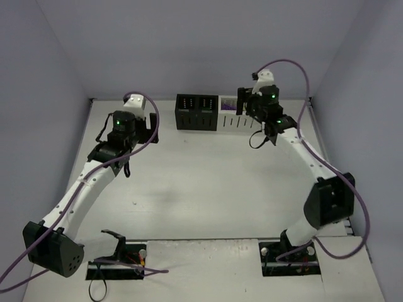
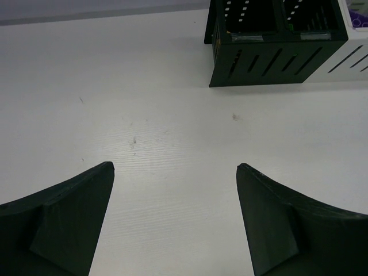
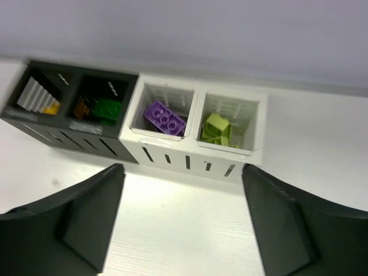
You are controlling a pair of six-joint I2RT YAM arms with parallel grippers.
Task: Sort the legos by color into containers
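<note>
Containers (image 3: 172, 158) – four slotted open-top bins joined in one row, two black at frame left and two white at right, standing at the upper centre of the top view with the row's long axis running left to right on the white table (image 2: 144, 103). Contents are legible in the right wrist view only: orange-yellow brick (image 3: 50, 108) in the far-left black bin; dark green brick (image 3: 106, 108) in the second black bin; purple brick (image 3: 164, 118) in the first white bin, studs up, long axis from upper left to lower right; lime green bricks (image 3: 217, 129) heaped in the last white bin. The left wrist view shows just the black end and the edge of the first white bin, upper right. Right gripper (image 3: 183, 169) – jaws spread wide, holding nothing, near the white bins. Left gripper (image 2: 175, 167) – jaws wide apart over bare table, nothing held.
</note>
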